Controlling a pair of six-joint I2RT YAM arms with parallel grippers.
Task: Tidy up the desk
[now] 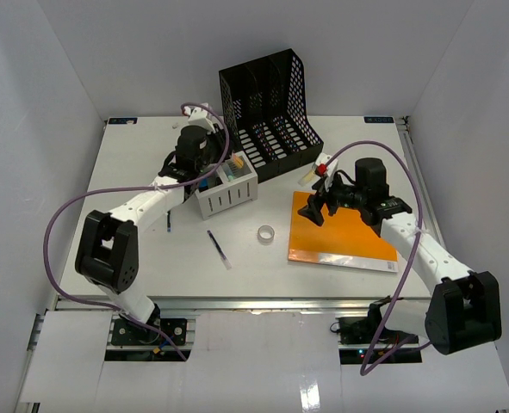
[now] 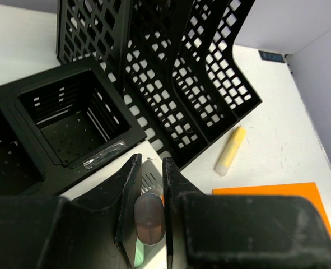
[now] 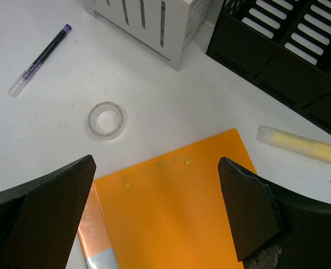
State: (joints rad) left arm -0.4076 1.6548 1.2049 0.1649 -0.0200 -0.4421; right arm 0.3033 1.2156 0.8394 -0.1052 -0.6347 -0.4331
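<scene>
Tube (image 2: 148,219) half hidden in clenched left jaws, right jaws spread above orange folder (image 3: 176,213)

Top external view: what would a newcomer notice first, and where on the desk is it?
The bright orange folder lies flat right of centre on the white desk, with the right gripper open above it. Behind, a black mesh file rack stands at the back, and the left gripper holds a small cylinder at a white organiser.
</scene>
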